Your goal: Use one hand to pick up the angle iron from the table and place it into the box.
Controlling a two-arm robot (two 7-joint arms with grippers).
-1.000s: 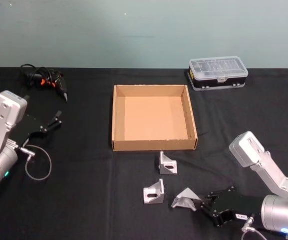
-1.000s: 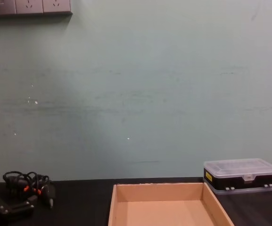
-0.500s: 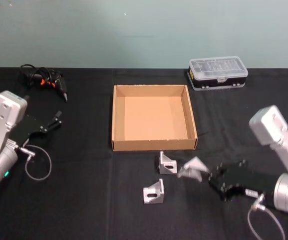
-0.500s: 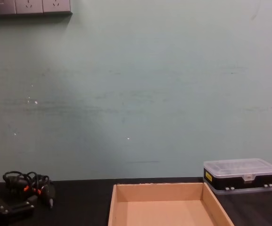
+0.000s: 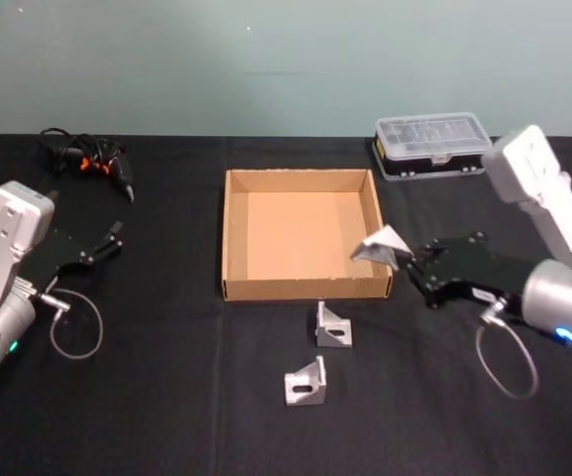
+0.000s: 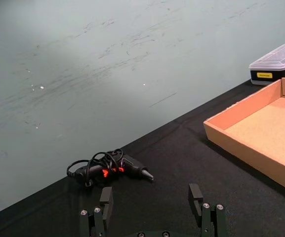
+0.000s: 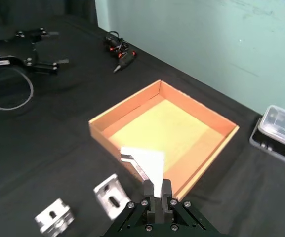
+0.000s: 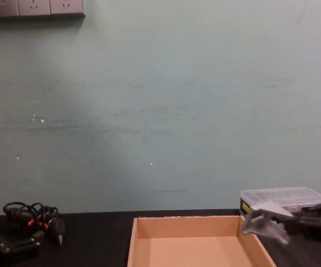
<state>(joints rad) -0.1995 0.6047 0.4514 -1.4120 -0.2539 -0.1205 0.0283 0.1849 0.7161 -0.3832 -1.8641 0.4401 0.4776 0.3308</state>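
Observation:
My right gripper (image 5: pixel 409 260) is shut on a silver angle iron (image 5: pixel 384 245) and holds it in the air over the right wall of the tan cardboard box (image 5: pixel 234 228). In the right wrist view the angle iron (image 7: pixel 147 164) sticks out from the gripper (image 7: pixel 157 190) above the box's near wall (image 7: pixel 127 166). In the chest view the angle iron (image 8: pixel 266 219) hangs above the box's right wall (image 8: pixel 255 245). Two more angle irons (image 5: pixel 332 326) (image 5: pixel 305 381) lie on the black table (image 5: pixel 167 397) in front of the box. My left gripper (image 6: pixel 152 210) is open and parked at the left (image 5: pixel 107 241).
A small black case with a clear lid (image 5: pixel 431 145) stands behind the box to the right. A black tool with a coiled cable (image 5: pixel 89 159) lies at the back left. A grey cable loop (image 5: pixel 75 322) hangs by the left arm.
My right gripper has lifted the angle iron off the table and carried it back to the box's right wall. The left arm has not moved.

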